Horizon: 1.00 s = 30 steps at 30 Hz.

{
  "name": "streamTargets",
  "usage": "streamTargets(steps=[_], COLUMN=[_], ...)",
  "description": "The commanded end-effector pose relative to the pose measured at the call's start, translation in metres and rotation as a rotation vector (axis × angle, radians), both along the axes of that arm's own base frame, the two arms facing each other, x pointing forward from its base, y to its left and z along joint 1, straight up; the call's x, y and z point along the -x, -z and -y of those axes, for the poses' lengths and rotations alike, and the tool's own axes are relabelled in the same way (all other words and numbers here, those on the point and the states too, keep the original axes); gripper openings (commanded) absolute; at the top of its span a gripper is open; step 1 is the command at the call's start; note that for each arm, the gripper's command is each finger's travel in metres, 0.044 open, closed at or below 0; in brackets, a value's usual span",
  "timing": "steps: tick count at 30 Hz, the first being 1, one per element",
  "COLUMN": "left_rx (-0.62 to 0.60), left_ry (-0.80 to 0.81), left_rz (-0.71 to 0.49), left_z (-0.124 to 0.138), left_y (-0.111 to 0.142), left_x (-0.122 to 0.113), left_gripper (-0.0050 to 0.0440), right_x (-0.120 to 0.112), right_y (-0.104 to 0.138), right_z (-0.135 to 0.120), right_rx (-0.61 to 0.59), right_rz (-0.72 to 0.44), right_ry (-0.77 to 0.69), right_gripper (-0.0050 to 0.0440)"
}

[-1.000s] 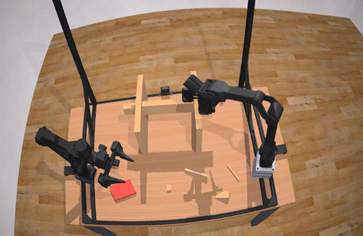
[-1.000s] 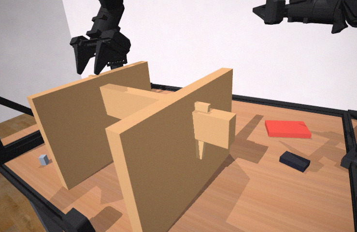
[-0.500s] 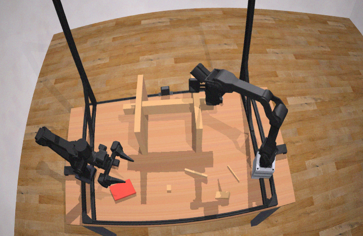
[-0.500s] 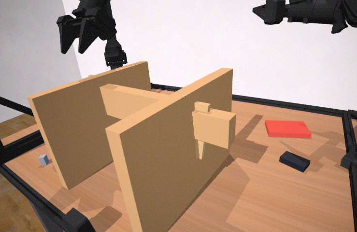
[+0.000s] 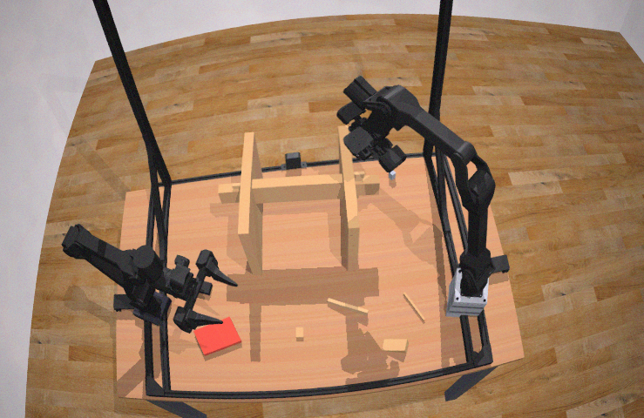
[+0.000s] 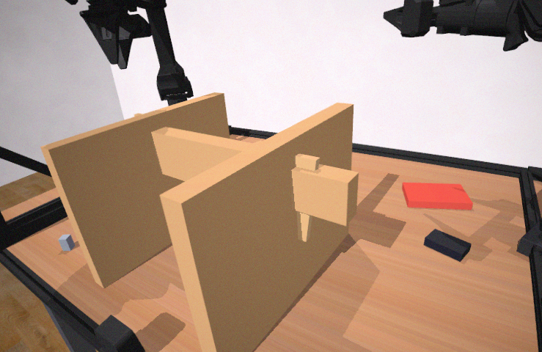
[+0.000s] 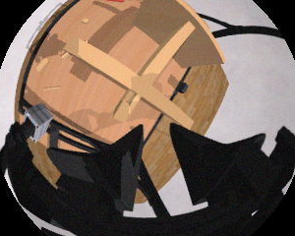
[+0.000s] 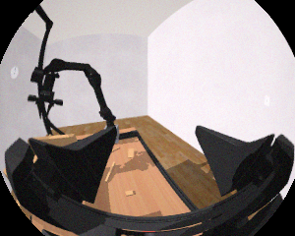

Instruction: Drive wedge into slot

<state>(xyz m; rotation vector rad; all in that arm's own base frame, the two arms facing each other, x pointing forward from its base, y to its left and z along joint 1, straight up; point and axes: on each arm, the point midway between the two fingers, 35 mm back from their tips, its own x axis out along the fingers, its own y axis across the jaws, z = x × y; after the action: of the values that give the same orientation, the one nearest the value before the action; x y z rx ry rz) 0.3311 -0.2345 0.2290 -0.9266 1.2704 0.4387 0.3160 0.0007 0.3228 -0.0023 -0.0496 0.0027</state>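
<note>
The wooden rail (image 5: 290, 188) runs between two upright end boards, one (image 5: 246, 185) at the left and one (image 5: 349, 179) at the right of the top view. A wedge sits in the rail's slot against the near board (image 6: 254, 232) in the exterior view. A small wood piece (image 5: 360, 173) shows at the rail's other end, beside the right board. My left gripper (image 5: 376, 147) hangs high above that end, empty, its fingers a narrow gap apart. My right gripper (image 5: 223, 301) (image 8: 156, 130) is wide open and empty above the table's front left.
A red block (image 5: 217, 335) lies under the right gripper, a dark block (image 6: 447, 244) near it. A grey cube (image 5: 392, 174) sits beside the right board. Loose wood pieces (image 5: 347, 305), (image 5: 413, 306), (image 5: 395, 344) lie at the front. Black frame posts (image 5: 438, 73) rise at the table's edges.
</note>
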Motion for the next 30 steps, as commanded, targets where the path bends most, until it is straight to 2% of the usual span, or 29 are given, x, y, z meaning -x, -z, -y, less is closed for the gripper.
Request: streamTargets(steps=[1, 3, 6, 8, 15, 17, 19, 25, 27, 30], left_rx=[-0.191, -0.302, -0.465, -0.528, -0.532, -0.531, -0.529, -0.521, -0.521, -0.518], left_ry=[0.214, 0.337, 0.523, 0.595, 0.6, 0.6, 0.599, 0.597, 0.597, 0.596], left_rz=[0.08, 0.119, 0.163, 0.175, 0.176, 0.176, 0.175, 0.174, 0.174, 0.173], left_z=[0.001, -0.001, -0.002, -0.003, -0.003, -0.003, -0.001, -0.002, -0.002, -0.004], left_y=[-0.011, -0.02, -0.032, -0.037, -0.037, -0.033, -0.021, 0.025, 0.025, 0.043], left_x=[-0.001, -0.001, 0.0, 0.0, 0.0, -0.001, -0.002, -0.002, -0.002, 0.0], left_gripper=[0.0056, 0.0008, 0.0, 0.0, 0.0, 0.0048, 0.0082, 0.0082, 0.0082, 0.0082], right_x=[0.0, 0.0, 0.0, 0.0, 0.0, 0.0, 0.0, 0.0, 0.0, 0.0], right_y=[0.0, 0.0, 0.0, 0.0, 0.0, 0.0, 0.0, 0.0, 0.0, 0.0], right_z=[0.0, 0.0, 0.0, 0.0, 0.0, 0.0, 0.0, 0.0, 0.0, 0.0], right_rx=[0.0, 0.0, 0.0, 0.0, 0.0, 0.0, 0.0, 0.0, 0.0, 0.0], right_rz=[0.001, 0.001, 0.001, 0.001, 0.001, 0.001, 0.001, 0.001, 0.001, 0.001], right_ry=[0.001, 0.001, 0.001, 0.001, 0.001, 0.001, 0.001, 0.001, 0.001, 0.001], right_gripper=[0.044, 0.044, 0.044, 0.044, 0.044, 0.044, 0.044, 0.044, 0.044, 0.044])
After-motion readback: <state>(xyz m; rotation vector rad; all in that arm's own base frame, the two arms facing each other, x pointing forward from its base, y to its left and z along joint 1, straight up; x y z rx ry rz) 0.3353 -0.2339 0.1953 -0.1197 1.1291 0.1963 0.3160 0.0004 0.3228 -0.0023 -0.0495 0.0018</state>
